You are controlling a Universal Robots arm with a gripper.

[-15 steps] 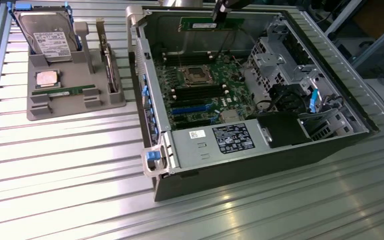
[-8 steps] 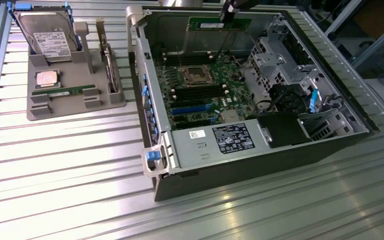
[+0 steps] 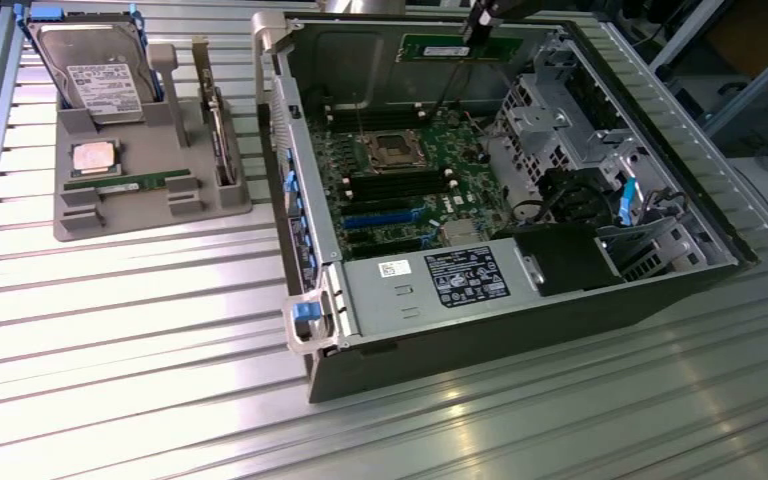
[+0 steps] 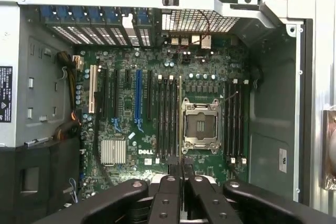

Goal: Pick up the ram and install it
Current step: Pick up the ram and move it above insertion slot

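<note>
Slatted metal table (image 3: 117, 330) carries an open computer case (image 3: 491, 335) lying on its side. The motherboard (image 3: 404, 200) (image 4: 152, 124) faces up inside, and a grey power supply (image 3: 424, 285) sits at the near end.

Grey tray (image 3: 91, 225) is on the table at the exterior view's left, just beside the case. It holds a hard drive (image 3: 91, 75) standing up, an expansion card (image 3: 224, 135) on edge, a second stick (image 3: 124, 183) standing on edge and a square CPU chip (image 3: 95, 157).

Gripper (image 3: 478, 35) (image 4: 181, 187) hangs over the far end of the case, clamped on the ram (image 3: 454, 47) (image 4: 180, 119). The ram hangs below the fingers with its long edge level. It is up in the air above the board, not seated in anything.

In the wrist view the ram shows edge-on as a thin line running out from between the two dark fingers (image 4: 169, 192), which close on it from both sides. That line runs parallel to the black memory slots (image 4: 167, 114) (image 3: 398, 185), between them and the empty CPU socket (image 4: 200, 126) (image 3: 391, 150). I cannot tell whether it lines up with any one slot. The slots look empty.
</note>
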